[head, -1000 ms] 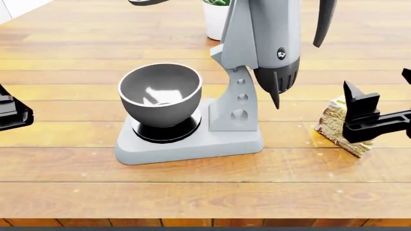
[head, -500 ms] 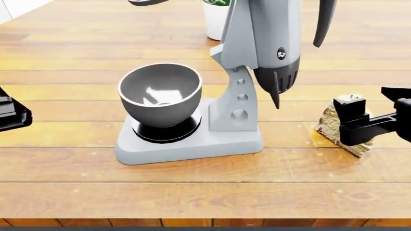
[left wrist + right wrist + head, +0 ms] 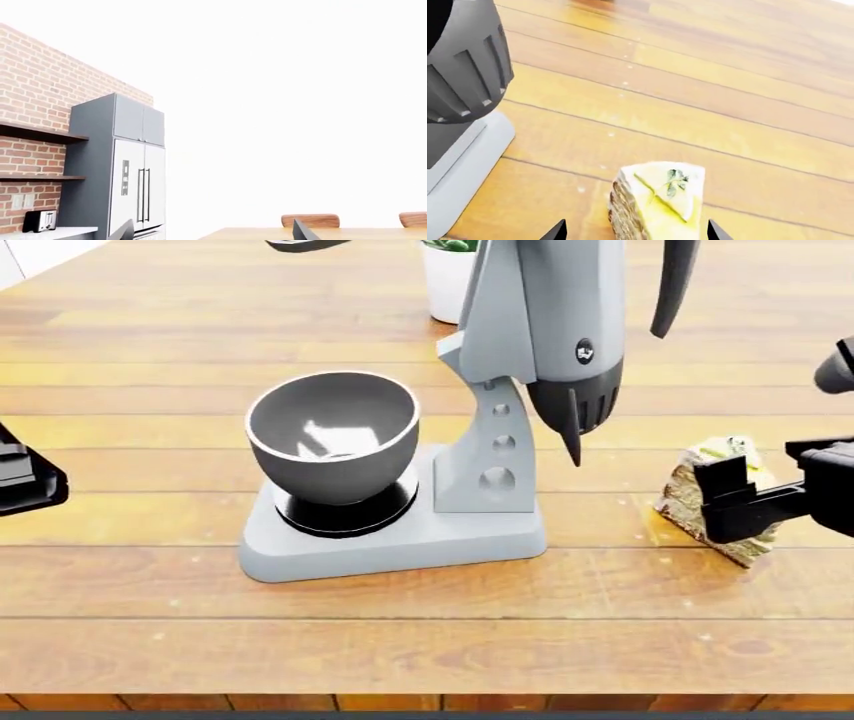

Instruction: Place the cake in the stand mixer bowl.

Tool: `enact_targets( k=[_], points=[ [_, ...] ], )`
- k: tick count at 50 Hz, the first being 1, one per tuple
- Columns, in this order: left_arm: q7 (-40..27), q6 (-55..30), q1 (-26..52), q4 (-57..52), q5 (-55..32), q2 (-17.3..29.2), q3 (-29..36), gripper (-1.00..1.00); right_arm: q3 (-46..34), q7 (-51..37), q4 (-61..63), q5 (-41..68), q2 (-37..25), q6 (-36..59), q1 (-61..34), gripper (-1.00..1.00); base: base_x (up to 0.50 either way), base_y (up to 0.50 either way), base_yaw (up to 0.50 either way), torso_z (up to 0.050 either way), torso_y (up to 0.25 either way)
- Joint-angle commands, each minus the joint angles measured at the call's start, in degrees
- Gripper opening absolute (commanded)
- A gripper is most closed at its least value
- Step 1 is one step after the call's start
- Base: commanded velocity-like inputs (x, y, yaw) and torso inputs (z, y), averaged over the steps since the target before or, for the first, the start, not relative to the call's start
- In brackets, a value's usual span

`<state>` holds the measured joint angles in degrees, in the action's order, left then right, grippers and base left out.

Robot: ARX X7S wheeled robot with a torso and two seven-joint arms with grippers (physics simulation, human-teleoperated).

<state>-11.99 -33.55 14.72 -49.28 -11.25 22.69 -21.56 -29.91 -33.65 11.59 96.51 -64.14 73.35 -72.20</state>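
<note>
The cake (image 3: 694,502), a tan crumbly wedge with yellow icing and a small green garnish, lies on the wooden table to the right of the stand mixer. In the right wrist view the cake (image 3: 657,200) sits between my spread fingertips. My right gripper (image 3: 754,495) is open, over the cake, and hides part of it. The stand mixer bowl (image 3: 334,435), deep grey metal and empty, sits on the mixer's base at centre left. My left gripper (image 3: 20,475) is at the left edge, only partly seen; its wrist view shows the fingertips (image 3: 301,232) spread, holding nothing.
The light-grey stand mixer (image 3: 501,465) has its head (image 3: 567,330) tilted up between bowl and cake. A white plant pot (image 3: 447,280) stands behind it. The table's front edge (image 3: 427,702) runs along the bottom. The left wrist view shows a fridge (image 3: 123,170) and brick wall.
My right gripper has moved lower and turned over the cake, its fingers now straddling it. The cake, the mixer and the left arm have not moved.
</note>
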Motion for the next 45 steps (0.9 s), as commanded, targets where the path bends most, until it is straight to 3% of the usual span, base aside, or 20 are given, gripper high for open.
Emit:
enact_targets(
  k=[1,29,30,45],
  points=[
    [-0.18,0.04,-0.1,0.12,-0.14,0.13,-0.03,1.0,-2.38,3.07,-4.64,-5.82,1.12,0.43,0.03,1.0,0.0,0.0,0.0,0.0,0.0],
    [-0.59,1.24,-1.15,0.81,-0.07,0.13,-0.07,1.0,-8.98,13.55,-11.12,-16.85,4.13,-5.21,7.88,1.0,0.0,0.0,0.0,0.0,0.0],
    [-0.62,1.2,-1.07,0.86,-0.09,0.12,0.0,1.0,-9.08,13.68,-10.71,-17.7,4.0,-5.77,7.85,-1.0,0.0,0.0,0.0,0.0,0.0],
    [-0.84,1.25,-1.12,0.92,-0.26,0.33,0.03,1.0,-7.67,12.73,-4.76,-19.49,1.9,-8.77,6.94,-1.0,0.0,0.0,0.0,0.0,0.0]
  ],
)
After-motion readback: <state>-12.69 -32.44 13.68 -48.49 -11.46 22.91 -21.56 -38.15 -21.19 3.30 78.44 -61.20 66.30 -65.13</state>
